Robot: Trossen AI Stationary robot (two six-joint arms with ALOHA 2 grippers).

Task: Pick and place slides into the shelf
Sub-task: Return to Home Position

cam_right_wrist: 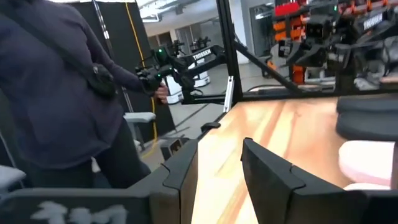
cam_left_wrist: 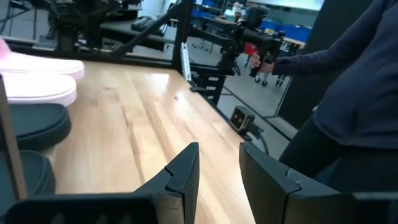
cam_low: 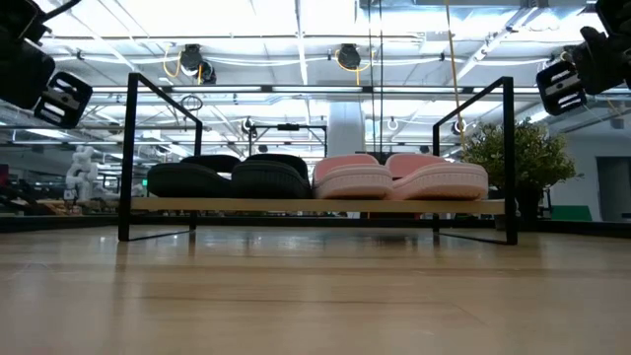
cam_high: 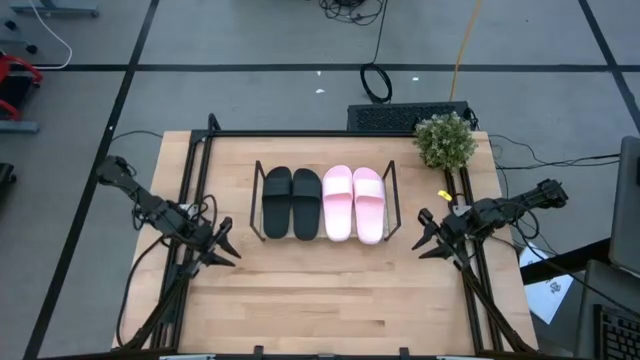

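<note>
The shelf (cam_high: 258, 200), a low black wire rack, stands at the table's middle. On its base rest all the slides side by side: the black pair (cam_high: 292, 203) on the left, the pink pair (cam_high: 353, 203) on the right; they also show in the low view (cam_low: 229, 178) (cam_low: 399, 177). My left gripper (cam_high: 226, 247) hovers left of the shelf, open and empty. My right gripper (cam_high: 424, 238) hovers right of the shelf, open and empty.
A potted plant (cam_high: 445, 140) stands at the table's far right corner. Black frame rails (cam_high: 195, 170) run along the table's left and right sides. A person in dark clothes (cam_left_wrist: 354, 99) stands beyond the near edge. Bare wood lies in front of the shelf.
</note>
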